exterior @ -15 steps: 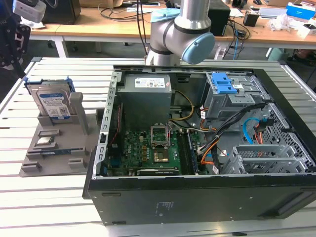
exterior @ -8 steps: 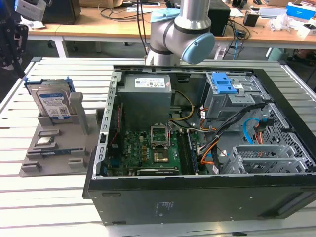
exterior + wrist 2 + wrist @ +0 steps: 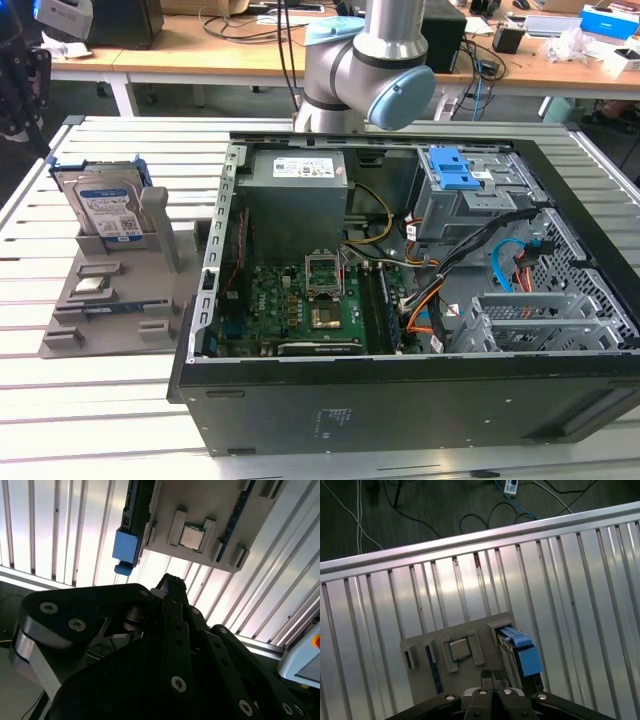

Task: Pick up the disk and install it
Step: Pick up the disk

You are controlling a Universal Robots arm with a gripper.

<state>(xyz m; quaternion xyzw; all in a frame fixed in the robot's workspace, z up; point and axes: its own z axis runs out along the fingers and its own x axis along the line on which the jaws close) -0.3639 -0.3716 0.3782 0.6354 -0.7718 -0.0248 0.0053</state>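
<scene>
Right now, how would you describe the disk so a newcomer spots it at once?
In the exterior view, find the open computer case; the grey holder lies beside it on the exterior view's left. The disk stands on edge in the holder's slot, the only silver slab with a white-and-blue label and blue frame, unlike the chip lying flat.

The table (image 3: 60, 400) carries a holder (image 3: 110, 310) on the exterior view's left and an open case (image 3: 400, 410) just beside it on the right. The disk (image 3: 105, 210) stands on edge in the holder's rear slot. A chip (image 3: 92, 286) lies in a pocket before it. Inside the case, a box (image 3: 295, 195) sits at the back, a board (image 3: 290, 300) lies before it, and a cage (image 3: 460, 200) is at the rear right. The arm (image 3: 370, 70) rises behind the case. In the first wrist view the claw (image 3: 492, 675) hangs above the holder, near the disk.
</scene>
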